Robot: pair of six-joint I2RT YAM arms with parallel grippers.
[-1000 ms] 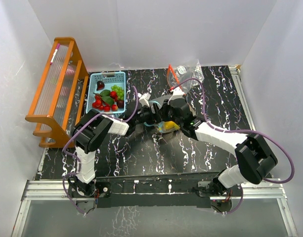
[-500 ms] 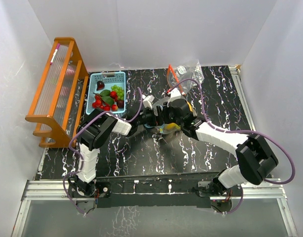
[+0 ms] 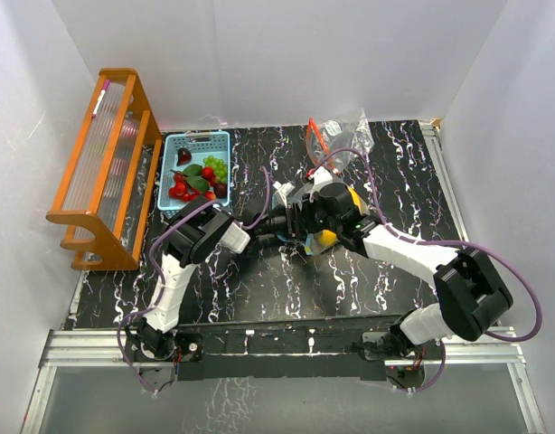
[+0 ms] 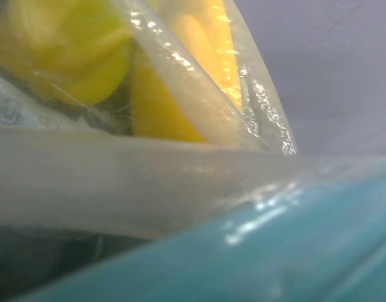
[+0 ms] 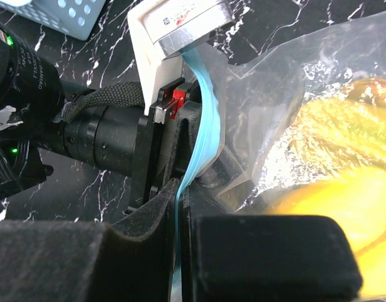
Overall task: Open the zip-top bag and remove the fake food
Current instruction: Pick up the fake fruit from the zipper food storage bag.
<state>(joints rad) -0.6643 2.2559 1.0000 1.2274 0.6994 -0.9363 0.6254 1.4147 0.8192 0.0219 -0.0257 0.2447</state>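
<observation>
The zip-top bag (image 3: 326, 239) hangs at the table's middle between both arms, holding yellow fake food (image 5: 344, 189). My right gripper (image 5: 180, 189) is shut on the bag's blue zip strip (image 5: 202, 113). My left gripper (image 3: 285, 226) reaches in from the left, its front end pushed into the bag's mouth. Its fingertips are hidden by plastic, but it is partly open and closing. In the left wrist view, yellow fruit (image 4: 73, 56) fills the top behind clear film, with the blue strip (image 4: 275, 251) blurred across the bottom.
A light-blue basket (image 3: 169, 143) at the back left holds red and green fake food (image 3: 196, 181). A wooden rack (image 3: 101, 163) stands along the left wall. Another crumpled clear bag (image 3: 341, 136) lies at the back near the wall.
My left arm has stretched to the right, deeper toward the bag. The right wrist and the bag with the yellow fruit have shifted slightly right.
</observation>
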